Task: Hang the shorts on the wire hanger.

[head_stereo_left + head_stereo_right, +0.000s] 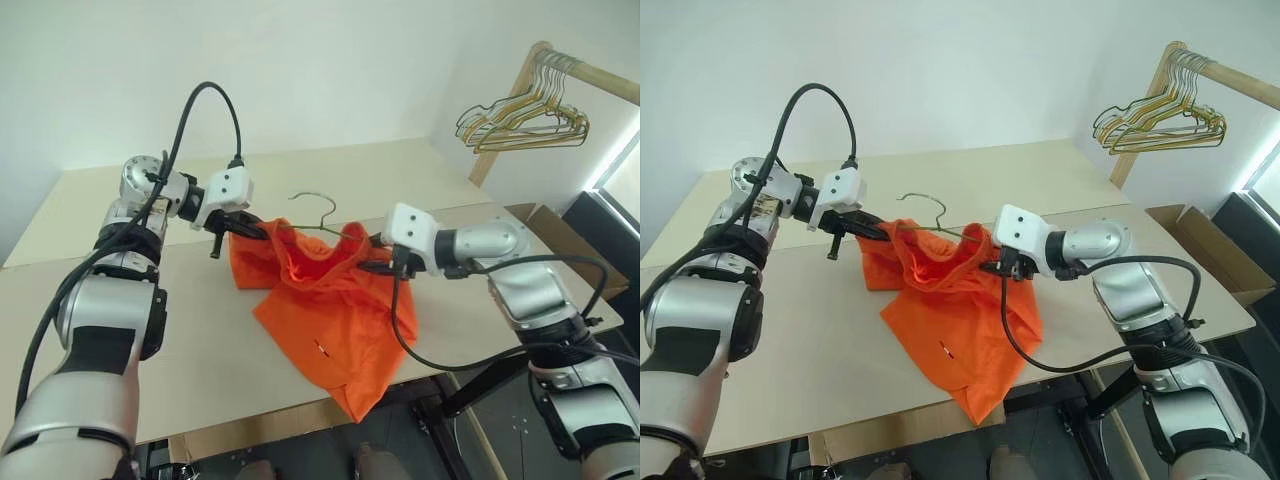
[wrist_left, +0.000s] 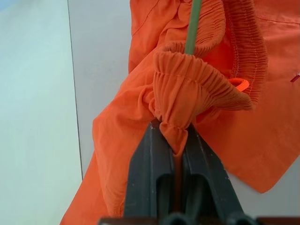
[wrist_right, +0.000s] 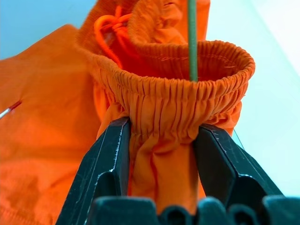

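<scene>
1. Left wrist view: our left gripper pinches a bunched fold of the shorts tight
2. Our right gripper clamps the gathered waistband, fingers spread around it
3. We see the wire hanger threaded through the waistband between both grippers, above the table, legs hanging down

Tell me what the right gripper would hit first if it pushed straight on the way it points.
The shorts: the right gripper already has their gathered waistband between its fingers, so it would drive into that fabric, probably then the wire hanger just beyond.
</scene>
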Motion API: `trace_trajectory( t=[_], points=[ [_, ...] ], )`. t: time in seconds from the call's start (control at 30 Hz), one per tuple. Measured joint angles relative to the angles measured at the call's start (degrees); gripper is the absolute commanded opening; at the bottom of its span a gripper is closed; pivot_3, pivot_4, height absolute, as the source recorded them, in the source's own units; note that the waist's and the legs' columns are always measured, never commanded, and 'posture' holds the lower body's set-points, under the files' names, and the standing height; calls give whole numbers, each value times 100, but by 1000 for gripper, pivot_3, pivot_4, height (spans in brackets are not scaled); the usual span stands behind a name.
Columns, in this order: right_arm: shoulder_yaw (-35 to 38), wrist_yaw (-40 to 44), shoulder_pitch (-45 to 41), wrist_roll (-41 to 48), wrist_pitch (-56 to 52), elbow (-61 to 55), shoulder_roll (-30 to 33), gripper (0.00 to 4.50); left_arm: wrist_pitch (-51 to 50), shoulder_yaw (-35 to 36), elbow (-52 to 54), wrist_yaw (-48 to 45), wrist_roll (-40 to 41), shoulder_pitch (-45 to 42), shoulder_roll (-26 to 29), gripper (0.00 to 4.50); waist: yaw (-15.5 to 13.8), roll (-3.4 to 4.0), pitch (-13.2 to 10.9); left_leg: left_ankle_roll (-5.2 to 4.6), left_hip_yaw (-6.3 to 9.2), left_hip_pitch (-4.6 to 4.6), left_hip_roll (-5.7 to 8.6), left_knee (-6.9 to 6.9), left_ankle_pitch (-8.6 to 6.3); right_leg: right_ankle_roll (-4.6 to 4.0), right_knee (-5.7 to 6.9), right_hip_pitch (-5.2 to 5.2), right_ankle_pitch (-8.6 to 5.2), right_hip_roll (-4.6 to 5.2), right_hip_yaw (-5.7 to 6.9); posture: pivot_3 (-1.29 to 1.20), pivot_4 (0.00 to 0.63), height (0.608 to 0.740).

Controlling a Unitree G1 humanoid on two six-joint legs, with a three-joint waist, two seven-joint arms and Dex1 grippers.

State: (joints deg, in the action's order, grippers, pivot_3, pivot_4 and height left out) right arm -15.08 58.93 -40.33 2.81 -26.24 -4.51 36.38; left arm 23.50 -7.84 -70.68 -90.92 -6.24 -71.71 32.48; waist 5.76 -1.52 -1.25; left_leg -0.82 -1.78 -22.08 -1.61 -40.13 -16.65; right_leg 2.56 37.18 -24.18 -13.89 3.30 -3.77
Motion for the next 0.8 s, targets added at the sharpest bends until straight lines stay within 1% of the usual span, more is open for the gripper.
trace_trajectory(
  t=[0.23, 0.33, 0.43, 0.47, 0.5, 0.53, 0.6, 0.67, 0.7, 0.8],
  points=[
    [-51, -268, -205, -172, -416, 321, -108, 2328, -67, 17, 48, -132, 187, 30, -17, 0, -12, 0, 0, 0, 1, -4, 0, 0, 0, 0, -1, -2, 0, 2, 1, -67, 0, 740],
    [-42, -188, -200, -77, -499, 293, -105, 1711, -49, 15, 52, -126, 177, 34, -16, 0, -7, 0, 0, 0, 3, -4, 0, 0, 0, 0, -1, -1, 0, 2, 1, -69, 0, 740],
    [-32, -129, -186, 36, -541, 206, -102, 734, -1, 15, 52, -96, 170, 36, -14, 0, -6, 0, 0, 0, 4, -2, 0, -1, 0, 0, 1, -1, 0, 2, 1, -75, 0, 740],
    [-29, -112, -187, 68, -546, 195, -99, 338, 2, 15, 52, -81, 170, 36, -14, 0, -5, 0, 0, 0, 4, -2, 0, -1, 0, 0, 1, -1, 0, 2, 1, -75, 0, 740],
    [-28, -64, -186, 82, -548, 187, -90, 97, 7, 16, 52, -42, 168, 36, -8, 0, -3, 0, 0, 0, 4, -2, 0, -1, 0, 0, 1, -1, 0, 2, 1, -75, 0, 740],
    [-29, -36, -183, 95, -555, 169, -90, 15, 18, 14, 52, -11, 161, 36, 2, 0, -3, 0, 0, 0, 5, -2, 0, -1, 0, 0, 0, -1, 0, 1, 1, -79, 0, 740],
    [-29, -34, -182, 103, -554, 165, -87, 15, 17, -2, 53, 50, 135, 36, 4, 0, -1, 0, 0, 0, 5, -2, 0, -1, 0, 0, 1, -1, 0, 1, 1, -80, 0, 740],
    [-29, -16, -138, 120, -506, 122, -43, 0, -113, -25, 51, 80, 94, 35, -23, 573, 1, 0, 0, 0, 5, -3, 0, -1, 0, 0, 0, -1, 0, 1, 1, -84, 0, 740],
    [-27, 12, -101, 155, -487, 64, -3, 0, -170, -25, 38, 76, 91, 35, -26, 763, 3, 0, 0, 0, 5, -4, 0, -1, 0, 0, 0, -2, 0, 1, 1, -87, 0, 740],
    [64, 79, 31, 268, -484, -37, 172, 0, -322, 121, -6, 104, 191, 35, -18, 1765, -1, 0, 0, 0, 6, -6, 0, -2, 0, 0, -2, -1, 0, 2, 3, -87, 0, 740]
  ],
)
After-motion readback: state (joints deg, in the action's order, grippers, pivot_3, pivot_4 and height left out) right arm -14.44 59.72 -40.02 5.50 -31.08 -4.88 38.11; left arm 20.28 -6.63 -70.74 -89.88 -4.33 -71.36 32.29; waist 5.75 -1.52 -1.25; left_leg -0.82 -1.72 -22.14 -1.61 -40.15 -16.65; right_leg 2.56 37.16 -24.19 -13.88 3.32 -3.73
